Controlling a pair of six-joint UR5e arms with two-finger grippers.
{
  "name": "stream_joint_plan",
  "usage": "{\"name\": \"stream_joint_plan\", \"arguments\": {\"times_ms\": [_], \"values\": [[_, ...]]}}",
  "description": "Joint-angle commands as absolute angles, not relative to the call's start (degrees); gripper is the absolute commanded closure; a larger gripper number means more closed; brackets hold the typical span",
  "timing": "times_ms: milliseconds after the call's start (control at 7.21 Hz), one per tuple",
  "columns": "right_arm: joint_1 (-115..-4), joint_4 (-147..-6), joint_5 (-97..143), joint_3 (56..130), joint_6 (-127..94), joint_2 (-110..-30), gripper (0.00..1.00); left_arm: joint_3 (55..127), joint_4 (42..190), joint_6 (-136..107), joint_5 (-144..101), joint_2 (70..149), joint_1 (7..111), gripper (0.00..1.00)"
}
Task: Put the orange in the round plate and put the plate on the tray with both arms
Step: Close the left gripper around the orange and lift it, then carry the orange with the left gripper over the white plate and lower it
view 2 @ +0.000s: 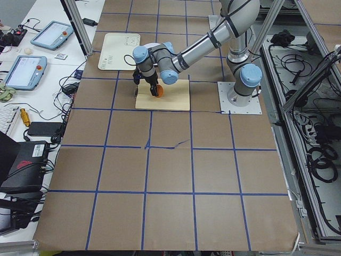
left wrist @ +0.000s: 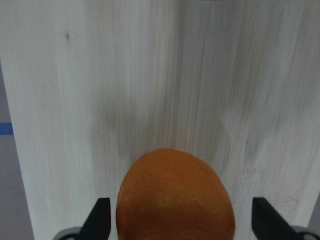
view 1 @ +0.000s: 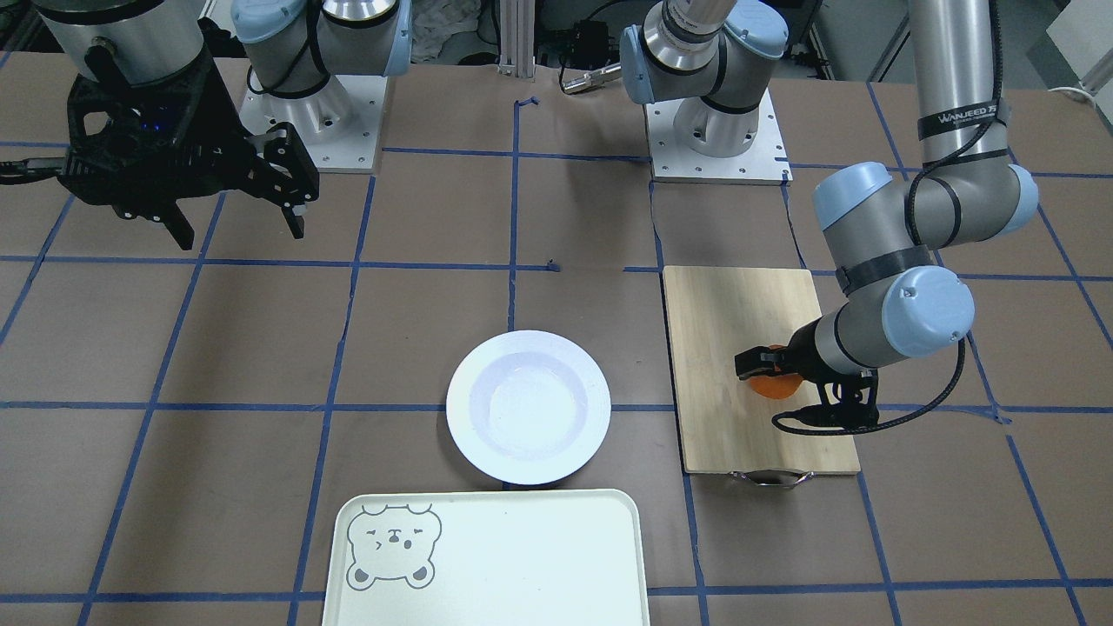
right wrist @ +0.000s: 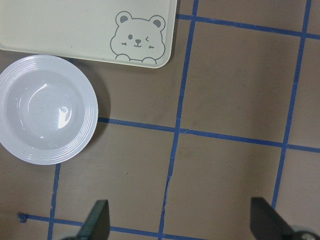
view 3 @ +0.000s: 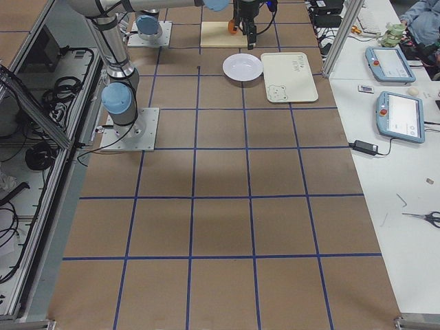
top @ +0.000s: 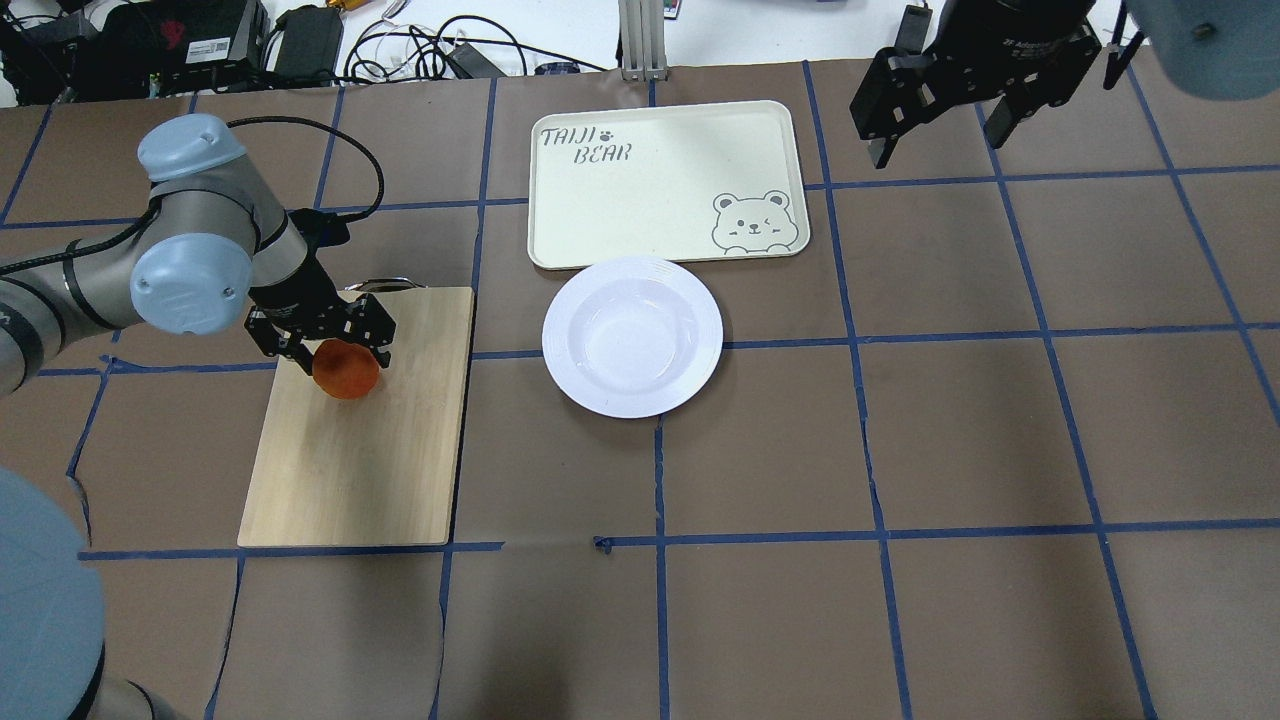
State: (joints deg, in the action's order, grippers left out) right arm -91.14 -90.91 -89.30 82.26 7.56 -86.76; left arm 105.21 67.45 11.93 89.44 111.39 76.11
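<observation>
The front-facing camera looks steeply down from across the table (view 1: 261, 348); the overhead one faces it from the opposite side — both share the round plate (view 1: 528, 407), tray (view 1: 522, 565) and wooden board (view 1: 730, 322). Side cameras sit far off at the table's ends. The left wrist view is close over the board; the right wrist view is higher, over plate and tray.

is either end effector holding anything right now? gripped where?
Nothing is held. The left end effector straddles the orange on the cutting board, fingers open with a gap on each side. The right end effector is open and empty.
</observation>
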Motion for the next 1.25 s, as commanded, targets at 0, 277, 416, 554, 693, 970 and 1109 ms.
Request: {"name": "stream_joint_plan", "arguments": {"times_ms": [0,277,416,554,693,970,1109], "values": [[-91.14,-90.97,-89.30,82.27,7.56,-86.75,0.00,105.03,67.50,11.87,89.47,112.15,76.11,0.76],[-91.14,-90.88,-89.21,82.27,7.56,-86.84,0.00,103.37,67.76,11.78,89.65,111.97,76.11,1.00],[-91.14,-90.79,-89.21,82.27,7.56,-86.75,0.00,101.88,68.72,10.82,89.47,111.36,76.37,1.00],[-91.14,-90.79,-89.21,82.27,7.56,-86.75,0.00,98.91,71.60,8.72,89.47,110.75,77.60,1.00],[-91.14,-90.79,-89.21,82.27,7.56,-86.66,0.00,94.35,73.46,1.65,86.95,111.70,79.43,1.00],[-91.14,-90.79,-89.21,82.27,7.56,-86.66,0.00,88.17,72.69,-10.49,81.83,113.37,86.53,1.00],[-91.14,-90.79,-89.21,82.27,7.56,-86.66,0.00,87.81,72.08,-17.51,81.91,114.34,91.27,1.00]]}}
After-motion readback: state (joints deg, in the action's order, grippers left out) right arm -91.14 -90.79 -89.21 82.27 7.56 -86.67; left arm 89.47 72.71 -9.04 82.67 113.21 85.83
